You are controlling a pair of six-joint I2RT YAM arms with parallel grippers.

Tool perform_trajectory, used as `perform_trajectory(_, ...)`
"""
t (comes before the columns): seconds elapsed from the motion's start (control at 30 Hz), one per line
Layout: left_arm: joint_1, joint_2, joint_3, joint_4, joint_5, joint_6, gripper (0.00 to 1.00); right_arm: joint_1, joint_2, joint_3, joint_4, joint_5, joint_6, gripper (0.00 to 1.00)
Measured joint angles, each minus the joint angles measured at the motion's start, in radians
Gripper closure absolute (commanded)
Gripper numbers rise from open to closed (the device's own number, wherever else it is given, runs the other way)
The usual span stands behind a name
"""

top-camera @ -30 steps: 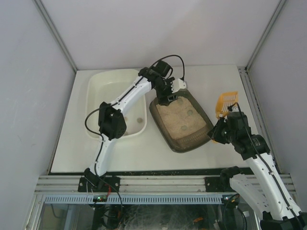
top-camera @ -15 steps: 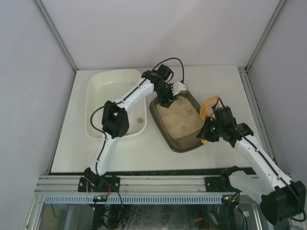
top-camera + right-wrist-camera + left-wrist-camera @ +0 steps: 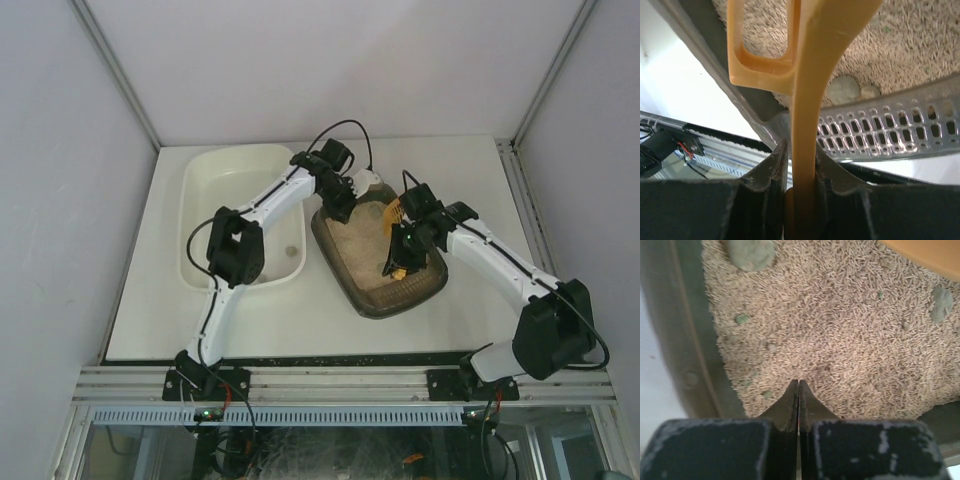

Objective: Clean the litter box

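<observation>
Box (image 3: 400, 297) looked stiff plastic, litter-heavy; rim likely best hold; right jaws clamped scoop (image 3: 807, 125) handle; left jaws closed together, empty.

- Robot lab test cell, not a home.
- Closed in at 9, 12 and 3 o'clock by plain white wall panels (image 3: 330, 60) set in bare metal posts (image 3: 115, 70).
- White table (image 3: 460, 170) in the middle.
- At 6 o'clock, aluminium rail (image 3: 330, 381) carrying bolted arm bases (image 3: 205, 380), with slotted cable duct (image 3: 300, 415) below.

Litter box (image 3: 385, 309) just right of the tub (image 3: 226, 188) on the table (image 3: 140, 320), scoop (image 3: 395, 212) over its litter
</observation>
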Motion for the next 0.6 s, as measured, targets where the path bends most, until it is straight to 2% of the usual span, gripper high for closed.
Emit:
perform_trajectory(0.33,0.008,-0.155,-0.257,0.143,0.008,-0.216,1.00,0.031,0.101,0.134,-0.248,0.018,0.009,1.00)
perform_trajectory(0.6,0.025,-0.298,-0.422,0.247,-0.014,-0.314,1.00,0.062,0.214,0.226,-0.411,0.094,0.014,1.00)
